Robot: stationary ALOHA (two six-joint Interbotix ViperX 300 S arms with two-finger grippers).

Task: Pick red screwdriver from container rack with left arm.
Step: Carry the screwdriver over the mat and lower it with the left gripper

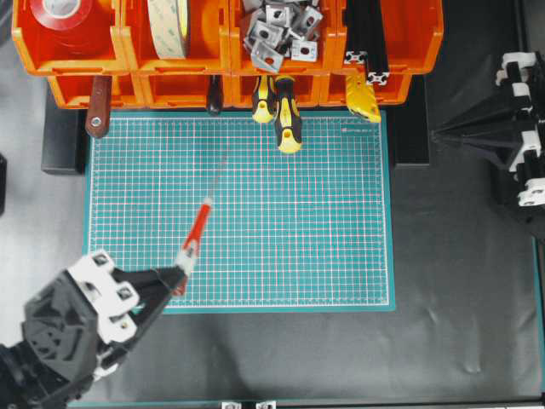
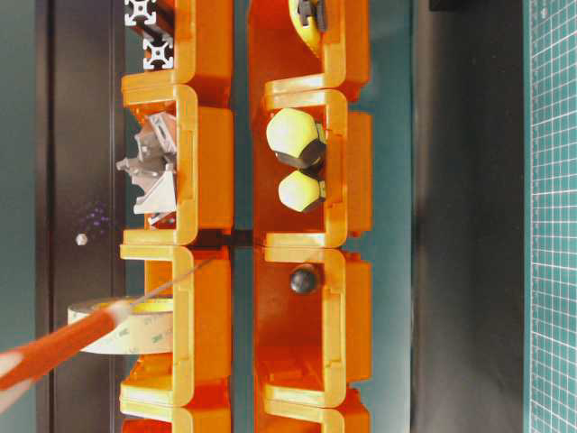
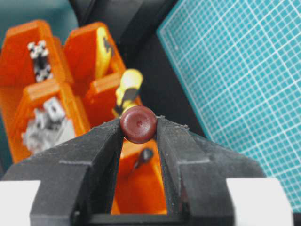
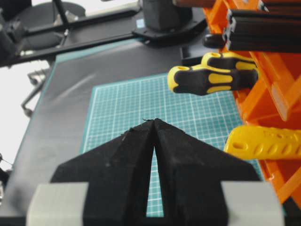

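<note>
My left gripper [image 1: 177, 279] hangs over the near-left corner of the green mat, shut on the butt end of the red screwdriver [image 1: 198, 223]. Its red handle with a white band points up and right, and the thin shaft runs on toward the container rack [image 1: 128, 43]. In the left wrist view the round dark-red end cap of the screwdriver [image 3: 138, 124] is pinched between the two black fingertips of the left gripper [image 3: 138, 126], with the orange rack [image 3: 28, 94] behind. The table-level view shows the screwdriver [image 2: 63, 347] in front of the rack [image 2: 212, 162]. My right gripper [image 4: 154, 121] is shut and empty at the right [image 1: 443, 134].
The green cutting mat [image 1: 298, 213] lies under the screwdriver. Two yellow-and-black screwdrivers [image 1: 288, 115], a brown handle with a hole [image 1: 98, 106], a black knob [image 1: 215, 95] and a yellow handle [image 1: 364, 98] stick out of the lower bins. The upper bins hold tape rolls [image 1: 170, 25], metal brackets [image 1: 277, 25] and black extrusions [image 1: 366, 34].
</note>
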